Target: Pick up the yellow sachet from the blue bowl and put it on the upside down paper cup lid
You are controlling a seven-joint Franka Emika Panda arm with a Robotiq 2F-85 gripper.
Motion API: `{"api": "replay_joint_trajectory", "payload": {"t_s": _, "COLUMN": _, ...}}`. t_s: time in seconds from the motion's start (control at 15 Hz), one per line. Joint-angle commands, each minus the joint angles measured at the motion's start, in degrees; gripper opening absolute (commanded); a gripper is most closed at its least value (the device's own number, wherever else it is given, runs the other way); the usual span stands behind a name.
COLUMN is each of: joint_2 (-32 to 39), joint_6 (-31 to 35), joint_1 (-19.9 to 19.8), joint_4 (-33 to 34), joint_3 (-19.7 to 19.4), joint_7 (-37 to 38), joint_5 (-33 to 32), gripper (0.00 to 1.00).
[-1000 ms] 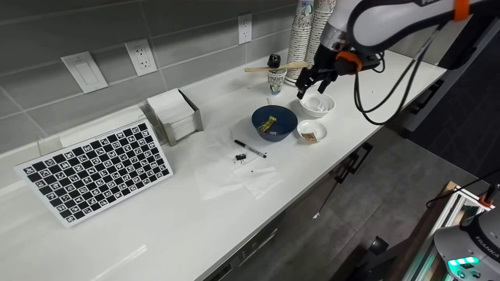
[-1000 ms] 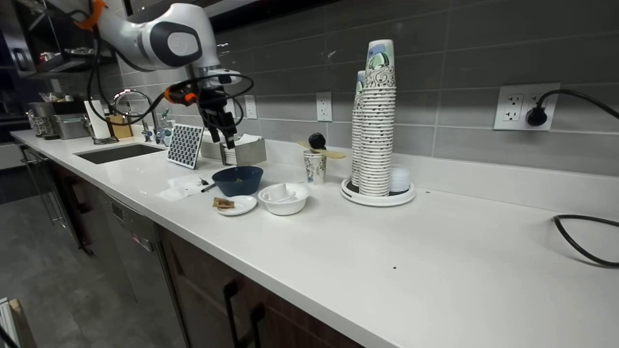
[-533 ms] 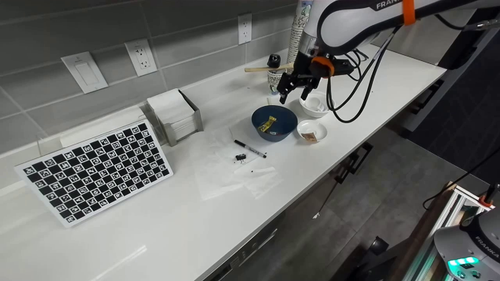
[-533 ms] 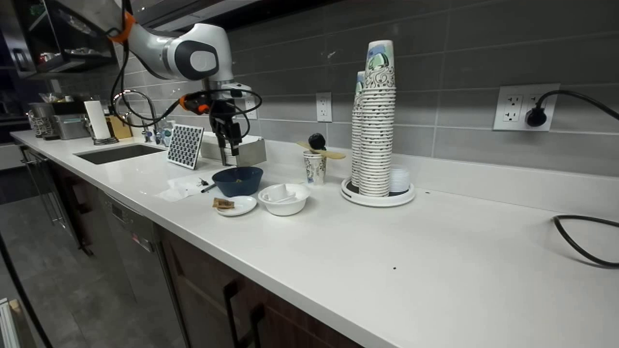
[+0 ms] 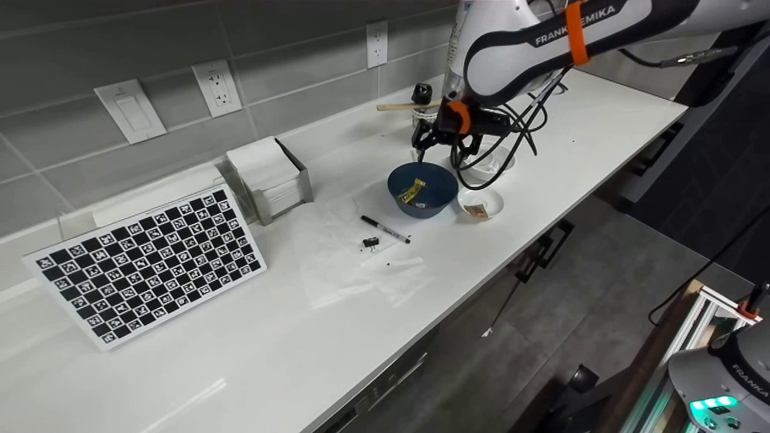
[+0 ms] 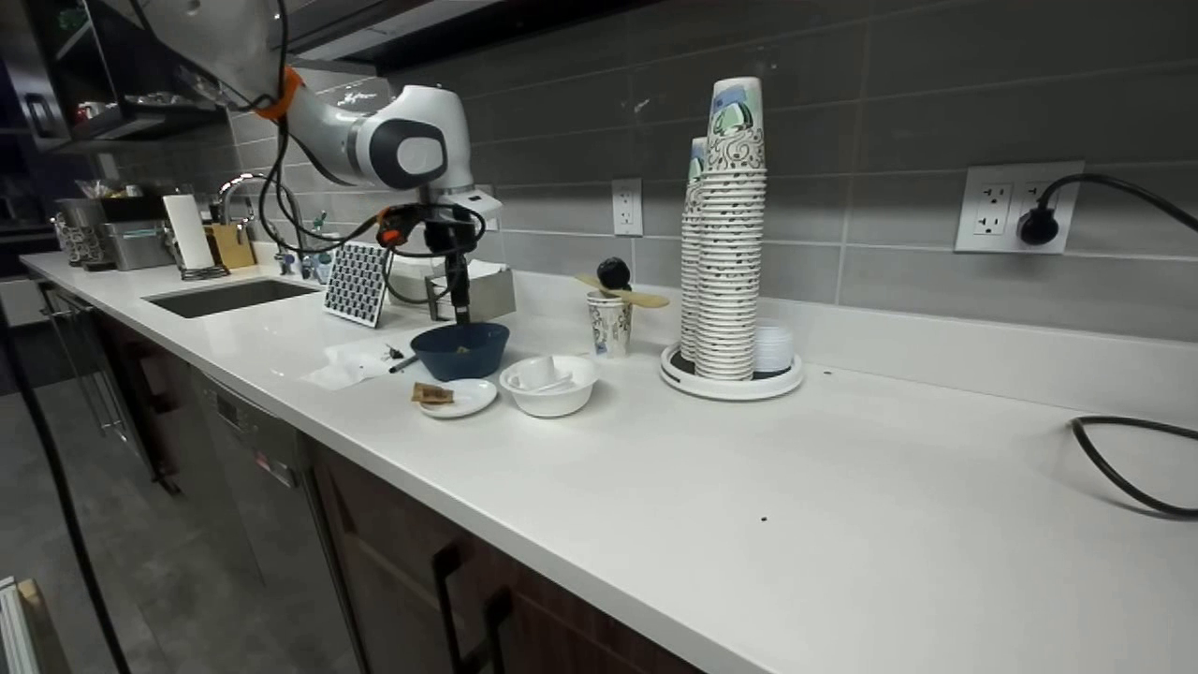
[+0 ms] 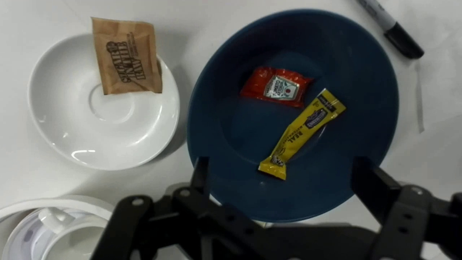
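The yellow sachet (image 7: 301, 133) lies in the blue bowl (image 7: 346, 169), tilted against its inner wall. Both also show in an exterior view, the sachet (image 5: 412, 191) and the bowl (image 5: 442, 198). The bowl (image 6: 460, 354) also stands in the view along the counter. My gripper (image 7: 281, 160) is open and empty, its fingers wide apart on either side of the sachet's near end, above the bowl. In an exterior view the gripper (image 5: 442, 156) hangs over the bowl's back rim. I cannot tell for sure which thing is the paper cup lid; a white stack (image 6: 773, 346) beside the cups may be lids.
A red ketchup packet (image 7: 276, 86) shares the bowl. A white saucer (image 7: 108, 141) holds a brown sugar packet (image 7: 128, 56). A white bowl (image 6: 550, 398) with a small cup stands beside it. A cup with a wooden spoon (image 6: 636, 297), tall cup stacks (image 6: 730, 271) and a marker (image 5: 385, 229) are near.
My gripper has come down and across to the blue bowl, from above the white bowl in an exterior view. It stays open. The sachet and dishes have not moved.
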Motion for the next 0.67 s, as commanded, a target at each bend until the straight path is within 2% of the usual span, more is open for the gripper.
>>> {"api": "replay_joint_trajectory", "payload": {"t_s": 0.0, "joint_2": 7.55, "joint_6": 2.65, "joint_1": 1.84, "joint_4": 6.45, "joint_3": -2.29, "joint_7": 9.66, "joint_5": 1.63, "gripper": 1.0}}
{"api": "replay_joint_trajectory", "payload": {"t_s": 0.13, "joint_2": 10.12, "joint_6": 3.88, "joint_1": 2.54, "joint_4": 8.5, "joint_3": -2.92, "joint_7": 15.21, "joint_5": 2.16, "gripper": 1.0}}
{"api": "replay_joint_trajectory", "payload": {"t_s": 0.2, "joint_2": 11.15, "joint_6": 4.64, "joint_1": 3.18, "joint_4": 9.32, "joint_3": -3.31, "joint_7": 18.42, "joint_5": 2.07, "gripper": 0.96}}
{"api": "replay_joint_trajectory", "payload": {"t_s": 0.33, "joint_2": 12.89, "joint_6": 5.98, "joint_1": 4.46, "joint_4": 10.77, "joint_3": -4.24, "joint_7": 25.01, "joint_5": 1.55, "gripper": 0.81}}
{"api": "replay_joint_trajectory", "payload": {"t_s": 0.47, "joint_2": 13.42, "joint_6": 6.97, "joint_1": 5.81, "joint_4": 10.91, "joint_3": -5.38, "joint_7": 31.7, "joint_5": 0.9, "gripper": 0.75}}
{"api": "replay_joint_trajectory", "payload": {"t_s": 0.6, "joint_2": 13.13, "joint_6": 7.76, "joint_1": 6.75, "joint_4": 10.15, "joint_3": -6.16, "joint_7": 36.94, "joint_5": 0.32, "gripper": 0.51}}
